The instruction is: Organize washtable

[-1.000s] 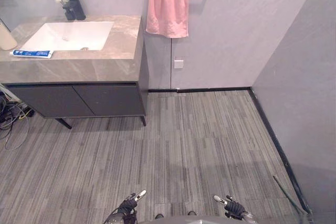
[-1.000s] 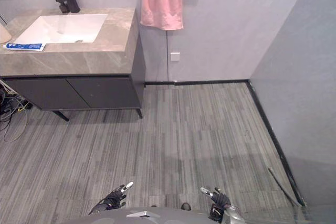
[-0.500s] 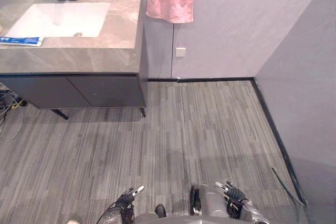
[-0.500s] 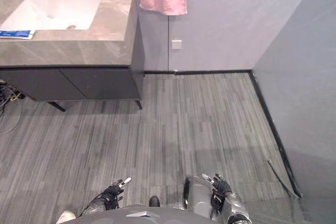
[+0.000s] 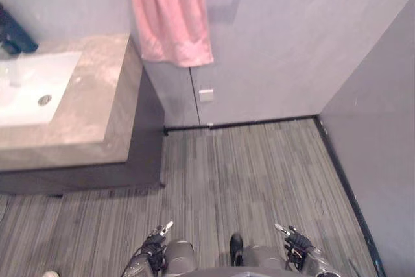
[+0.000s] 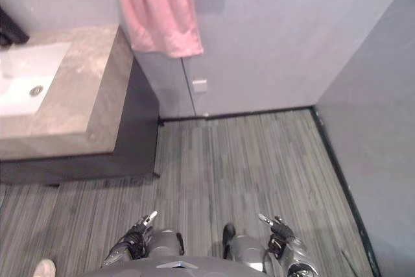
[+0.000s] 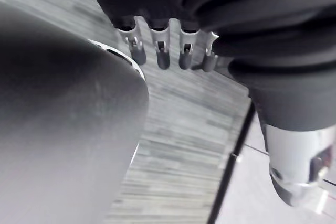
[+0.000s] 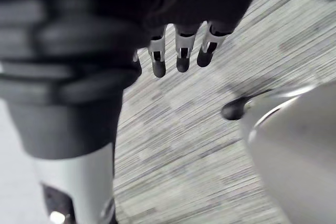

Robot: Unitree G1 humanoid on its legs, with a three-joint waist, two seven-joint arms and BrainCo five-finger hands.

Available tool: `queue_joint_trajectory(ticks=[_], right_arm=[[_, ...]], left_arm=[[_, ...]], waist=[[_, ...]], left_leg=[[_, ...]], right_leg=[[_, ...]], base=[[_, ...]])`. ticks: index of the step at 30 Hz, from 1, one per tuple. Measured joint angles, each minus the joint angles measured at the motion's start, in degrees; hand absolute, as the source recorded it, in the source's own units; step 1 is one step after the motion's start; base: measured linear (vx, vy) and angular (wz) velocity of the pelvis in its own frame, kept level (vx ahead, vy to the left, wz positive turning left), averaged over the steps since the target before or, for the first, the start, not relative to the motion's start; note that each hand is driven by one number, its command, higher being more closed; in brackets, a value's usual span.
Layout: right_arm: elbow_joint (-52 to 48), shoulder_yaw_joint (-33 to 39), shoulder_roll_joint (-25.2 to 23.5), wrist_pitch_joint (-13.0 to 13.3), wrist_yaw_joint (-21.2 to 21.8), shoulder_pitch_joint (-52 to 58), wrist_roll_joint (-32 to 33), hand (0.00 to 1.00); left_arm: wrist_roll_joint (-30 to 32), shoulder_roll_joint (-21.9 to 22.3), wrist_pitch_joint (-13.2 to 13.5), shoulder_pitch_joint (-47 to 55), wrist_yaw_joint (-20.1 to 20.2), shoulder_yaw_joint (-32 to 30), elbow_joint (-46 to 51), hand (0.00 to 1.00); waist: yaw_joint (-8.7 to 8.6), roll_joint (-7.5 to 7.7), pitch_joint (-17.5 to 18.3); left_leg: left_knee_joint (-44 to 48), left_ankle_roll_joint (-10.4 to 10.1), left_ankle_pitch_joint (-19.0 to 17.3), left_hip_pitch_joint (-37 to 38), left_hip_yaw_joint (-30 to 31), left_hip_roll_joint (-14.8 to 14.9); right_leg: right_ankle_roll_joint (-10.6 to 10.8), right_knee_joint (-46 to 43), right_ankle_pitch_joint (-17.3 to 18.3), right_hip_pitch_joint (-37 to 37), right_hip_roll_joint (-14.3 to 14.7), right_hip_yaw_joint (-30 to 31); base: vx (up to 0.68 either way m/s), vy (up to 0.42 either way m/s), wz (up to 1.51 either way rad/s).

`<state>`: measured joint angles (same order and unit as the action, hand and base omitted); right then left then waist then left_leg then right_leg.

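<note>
Fingers of the left hand (image 5: 155,246) loosely straight and holding nothing in the left eye view, low at 7 o'clock over the grey striped floor (image 5: 246,173); likewise relaxed and empty on the right hand (image 5: 296,246) at 5 o'clock. Washtable (image 5: 97,105) up at 9 to 10 o'clock, well apart from both hands, with a stone-look top, a white sink (image 5: 26,85) sunk into it and a black faucet (image 5: 14,36) at the far rim. Pink towel (image 5: 170,14) hanging on the wall at 11 o'clock, just beside the washtable's far corner; small white wall plate (image 5: 206,95) lower down on the same wall. From the right eye view, a matching layout: washtable at 9 o'clock, towel at 11, hands low at 7 and 5, plus a pale shoe (image 6: 44,268) at 7 o'clock by the edge. Through the left wrist view, dark-tipped fingers (image 7: 163,56) in a slack row, gripping nothing, striped floor past them. Through the right wrist view, equally slack fingers (image 8: 182,59), nothing between them, the same floor beyond.
</note>
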<state>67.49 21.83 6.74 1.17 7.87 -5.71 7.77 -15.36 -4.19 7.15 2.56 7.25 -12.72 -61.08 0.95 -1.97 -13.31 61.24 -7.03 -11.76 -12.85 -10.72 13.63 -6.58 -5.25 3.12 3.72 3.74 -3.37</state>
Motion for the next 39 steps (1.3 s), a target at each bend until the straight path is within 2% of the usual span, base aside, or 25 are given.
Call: queue_joint_trajectory(ticks=[1,3,5,6,8,9,10,11,12,13,14,15,16,17,18,19,20,22,23,25,29,32,34,36,39], right_arm=[[0.00,-0.51,0.21,0.12,-0.17,-1.52,0.00,0.00],[-0.09,-0.97,0.26,0.26,-0.52,-3.09,-0.01,0.00],[-1.18,-2.06,0.13,0.89,-0.67,-2.81,-0.12,0.00],[-2.02,-2.15,0.17,0.90,-0.72,-2.01,-0.12,0.00],[-2.36,-4.42,1.81,1.15,-1.10,0.14,-0.20,0.00],[-2.34,-4.39,1.73,1.15,-1.16,0.71,-0.20,0.00],[-2.22,-4.46,1.42,1.15,-1.12,2.33,-0.37,0.00],[-1.91,-4.44,1.21,1.13,-1.10,3.67,-0.47,0.00],[-1.50,-4.29,0.93,1.09,-1.07,3.98,-0.47,0.00],[-0.09,-3.88,0.53,1.01,-0.64,4.60,-0.57,0.00],[0.82,-2.97,-0.04,0.63,-0.29,4.67,-1.04,0.00],[0.88,-2.44,-0.30,0.64,-0.22,4.94,-1.67,0.00],[1.20,-1.62,-0.64,0.67,0.04,4.75,-2.69,0.00],[1.20,-1.72,-0.66,0.69,0.14,4.74,-2.71,0.00],[1.17,-2.01,-0.67,0.76,0.21,4.70,-2.71,0.00],[1.16,-2.02,-0.68,0.78,0.24,4.67,-2.71,0.00],[1.08,-2.04,-0.80,0.77,0.22,4.68,-2.68,0.00],[1.12,-2.15,-1.01,0.74,0.23,4.86,-2.68,0.00],[1.15,-2.68,-1.08,0.73,0.22,4.94,-2.67,0.00],[1.16,-2.88,-1.08,0.75,0.20,5.48,-2.52,0.00],[1.18,-3.12,-0.26,0.75,-0.12,5.57,-2.71,0.00],[-0.69,-7.18,-0.08,0.67,-0.57,5.61,-2.82,0.00],[-6.84,-13.02,-0.05,0.73,-1.05,5.88,-2.72,0.00],[-19.79,-18.33,-0.25,1.23,-1.28,7.13,-2.56,0.00],[-37.40,-22.39,-1.39,4.83,-1.87,7.54,-2.08,0.00]], left_arm=[[-0.11,0.14,0.28,-0.03,-0.05,-0.66,0.64,0.00],[-0.14,-0.08,0.37,0.19,-0.27,-0.91,0.39,0.00],[-0.05,0.16,0.28,1.79,-1.12,-2.12,-0.21,0.00],[-0.02,0.44,0.30,2.13,-1.27,-2.29,-0.51,0.00],[0.03,1.17,-0.06,3.11,-1.62,-2.54,-2.46,0.00],[0.03,0.95,-0.29,3.99,-1.58,-2.61,-2.84,0.00],[-0.04,0.70,-0.48,5.18,-1.68,-3.13,-3.72,0.00],[0.04,0.08,-0.59,6.11,-1.67,-2.89,-4.11,0.00],[0.08,-0.50,-0.64,6.21,-1.65,-2.62,-4.15,0.00],[0.27,-1.03,-0.65,6.23,-1.62,-1.80,-4.15,0.00],[0.32,-1.78,-0.71,6.08,-1.63,-1.53,-4.14,0.00],[0.30,-1.98,-0.72,5.91,-1.64,-1.05,-4.12,0.00],[0.20,-2.21,-0.76,5.54,-1.67,0.29,-4.11,0.00],[0.04,-2.54,-0.75,5.37,-1.71,1.29,-4.05,0.00],[-0.03,-2.55,-0.63,4.76,-1.76,3.45,-3.93,0.00],[-0.06,-2.57,-0.63,4.30,-1.76,4.09,-3.93,0.00],[-0.21,-2.63,-0.28,3.48,-1.81,4.82,-3.39,0.00],[-1.17,-2.76,0.11,2.95,-1.81,5.60,-2.54,0.00],[-1.60,-3.10,0.19,2.69,-1.90,5.94,-2.25,0.00],[-1.72,-3.00,0.20,2.22,-2.21,6.04,-2.45,0.00],[-1.66,-1.33,0.44,1.79,-2.23,7.50,-2.29,0.00],[-1.84,-1.05,0.54,2.08,-2.29,9.18,0.78,0.00],[-2.32,-1.06,0.77,3.03,-2.47,11.01,4.94,0.00],[-2.79,-0.84,1.06,5.93,-2.71,13.22,13.62,0.00],[-6.04,-0.18,2.78,9.32,-2.70,13.20,26.00,0.00]], waist=[[0.97,0.38,-0.34],[1.59,-0.17,-0.34],[1.47,-0.67,0.00],[1.37,-1.10,0.25],[1.63,-2.64,1.54],[1.86,-1.98,1.81],[2.10,-0.97,3.92],[2.19,0.25,5.81],[2.16,0.89,6.43],[2.32,2.62,6.45],[2.14,3.77,6.07],[1.80,3.81,5.98],[1.51,3.42,5.72],[1.47,3.06,5.52],[1.31,1.82,5.26],[1.23,1.32,5.10],[0.91,0.90,5.14],[0.08,1.51,5.56],[-0.37,2.25,5.88],[-0.91,3.45,6.30],[-1.31,1.27,7.09],[-1.35,1.04,7.35],[-0.75,1.43,7.27],[-0.50,1.60,7.34],[-0.35,1.26,7.64]], left_leg=[[-6.40,0.32,-0.96,-3.17,-1.27,-0.47],[-18.67,0.68,-0.76,-5.28,-1.64,-0.94],[-45.46,0.81,4.62,-4.30,-0.74,-3.24],[-49.93,0.02,6.05,-4.38,0.16,-3.52],[-52.28,0.30,7.02,-6.68,2.23,-3.97],[-51.40,1.92,10.97,-6.66,2.65,-4.78],[-51.08,4.59,17.19,-6.33,2.51,-6.79],[-51.72,6.16,20.66,-5.80,2.29,-8.65],[-51.80,6.97,19.90,-5.05,1.64,-10.01],[-52.17,8.23,18.31,-2.60,0.69,-12.43],[-52.47,9.06,16.77,0.39,0.43,-14.42],[-52.59,9.51,15.79,1.87,0.56,-14.89],[-53.27,10.18,14.44,5.32,0.71,-15.26],[-54.26,10.50,14.15,7.45,0.74,-15.26],[-57.74,10.43,13.87,12.71,0.74,-14.83],[-58.90,10.34,13.81,14.35,0.81,-14.51],[-60.48,9.81,13.42,16.29,1.14,-14.10],[-60.72,9.29,12.57,16.72,1.71,-14.01],[-60.63,8.60,12.03,16.90,2.40,-14.00],[-59.83,6.97,10.94,17.17,3.76,-14.10],[-61.90,4.47,11.63,17.42,6.58,-10.94],[-63.14,3.39,12.15,17.48,8.46,-9.50],[-63.76,3.06,12.34,17.30,8.64,-8.77],[-64.14,2.78,12.32,16.88,8.09,-8.32],[-64.38,2.54,11.96,16.53,6.41,-8.32]], right_leg=[[0.86,2.31,0.61,2.81,-0.20,1.56],[2.27,4.30,1.55,5.88,-0.57,2.82],[4.03,5.83,4.69,10.75,-2.15,3.42],[4.51,6.06,5.55,11.86,-2.21,3.43],[6.36,5.90,10.48,15.91,-2.35,3.37],[7.23,5.23,11.93,16.86,-3.31,3.44],[9.25,1.70,13.64,16.27,-5.35,3.92],[10.05,-4.70,14.10,13.58,-7.27,4.29],[10.06,-8.79,14.09,12.04,-8.60,4.47],[12.41,-19.04,12.52,8.25,-10.55,5.78],[15.15,-29.65,7.97,5.04,-12.14,5.96],[16.76,-34.76,4.75,3.25,-12.61,5.95],[16.18,-42.53,5.09,0.04,-13.54,4.51],[14.02,-44.50,6.44,-1.17,-14.43,2.67],[11.11,-44.44,10.29,-3.39,-16.95,-3.54],[10.66,-42.71,11.51,-4.07,-17.41,-5.55],[11.09,-34.63,12.75,-5.91,-17.34,-7.59],[12.09,-23.22,12.12,-6.95,-16.56,-7.29],[12.14,-14.41,9.75,-7.19,-15.99,-6.53],[12.49,-9.18,2.19,-6.27,-15.36,-5.60],[11.13,-4.91,2.04,-4.29,-11.90,-8.88],[10.31,-1.48,1.36,-1.99,-10.05,-11.42],[9.96,-1.04,1.13,-2.02,-9.20,-11.72],[9.86,-0.90,1.08,-2.83,-8.69,-11.29],[9.66,-0.20,0.67,-3.80,-8.47,-9.70]], base=[[0.49,-0.205,-0.84],[0.39,-0.111,-0.62],[0.49,-0.054,-0.34],[0.55,0.041,-0.05],[0.63,0.120,0.00],[0.71,0.149,-0.03],[0.71,0.193,0.03],[0.68,0.196,0.09],[0.63,0.206,0.13],[0.51,0.156,0.17],[0.46,0.133,0.19],[0.31,0.111,0.21],[0.16,0.074,0.08],[0.07,0.072,-0.05],[-0.01,0.050,-0.09],[-0.10,0.106,0.01],[-0.16,0.131,0.18],[-0.24,0.104,0.24],[-0.22,0.030,0.16],[-0.08,-0.106,0.22],[0.05,-0.174,0.22],[0.05,-0.127,0.42],[0.03,-0.078,0.04],[0.04,-0.048,-0.12],[0.06,-0.004,-0.23]])
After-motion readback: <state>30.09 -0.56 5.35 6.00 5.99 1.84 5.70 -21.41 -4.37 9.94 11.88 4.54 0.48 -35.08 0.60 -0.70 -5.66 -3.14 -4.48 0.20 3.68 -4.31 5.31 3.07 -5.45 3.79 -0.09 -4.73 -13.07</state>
